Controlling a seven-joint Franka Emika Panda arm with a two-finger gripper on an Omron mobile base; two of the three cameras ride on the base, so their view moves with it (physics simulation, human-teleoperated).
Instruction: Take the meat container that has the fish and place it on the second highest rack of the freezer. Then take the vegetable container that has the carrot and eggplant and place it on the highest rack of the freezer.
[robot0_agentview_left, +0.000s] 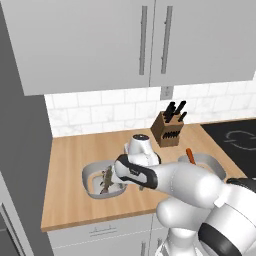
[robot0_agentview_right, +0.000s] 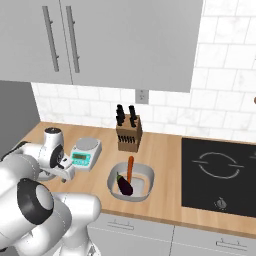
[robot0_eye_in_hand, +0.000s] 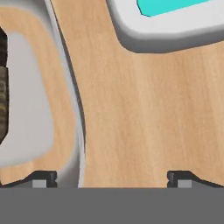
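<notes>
The gripper (robot0_eye_in_hand: 111, 179) hangs wide open over the rim of the fish (robot0_agentview_left: 106, 181) tub (robot0_agentview_left: 89, 175) on the worktop (robot0_agentview_left: 70, 160); it looks light, rigid and slick, best pinched by its thin wall

scale (robot0_agentview_right: 85, 152) display: teal, lit up, but no digits I can make out
cooktop (robot0_agentview_right: 220, 175): just ring outlines and a small knob mark, no lettering
knife block (robot0_agentview_right: 129, 134): plain, no brand
cabinets (robot0_agentview_right: 100, 40): no labels
</notes>
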